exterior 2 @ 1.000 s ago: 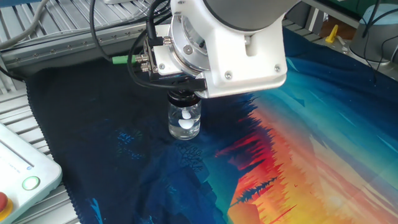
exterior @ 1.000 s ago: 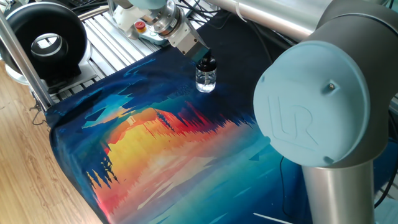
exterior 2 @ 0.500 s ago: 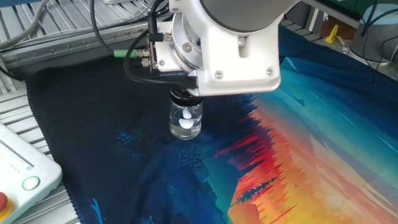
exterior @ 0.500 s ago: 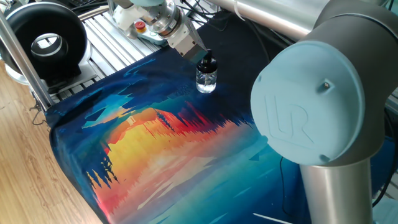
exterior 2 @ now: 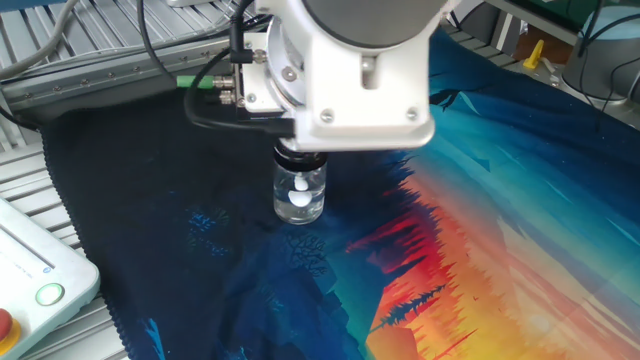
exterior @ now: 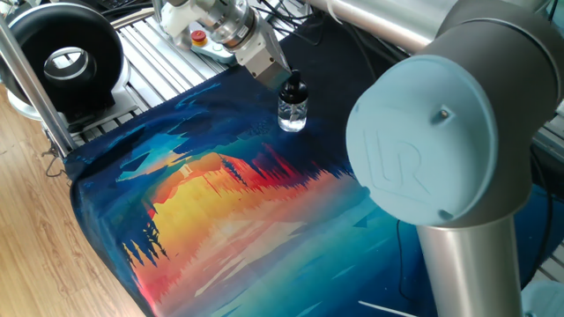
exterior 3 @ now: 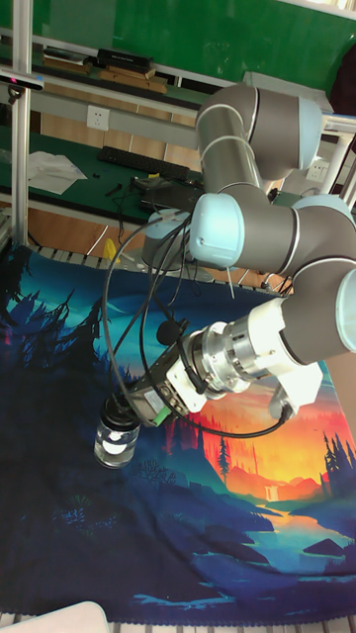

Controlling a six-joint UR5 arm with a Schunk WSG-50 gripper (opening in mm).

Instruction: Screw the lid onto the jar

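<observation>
Pincer (exterior: pixel 292 82) clamped on lid (exterior: pixel 294 88), atop upright jar (exterior: pixel 292 112), lined up over the neck for threading.

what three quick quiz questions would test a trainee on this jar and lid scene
1. True or false: the jar lies on its side.
2. Where is the lid? A) on the jar's neck B) flat on the cloth C) beside the red button
3. Fill in: the jar holds something small and ____ in colour.

Key
1. False; it stands upright on the cloth.
2. A; the gripper is down at the lid.
3. White.
</observation>
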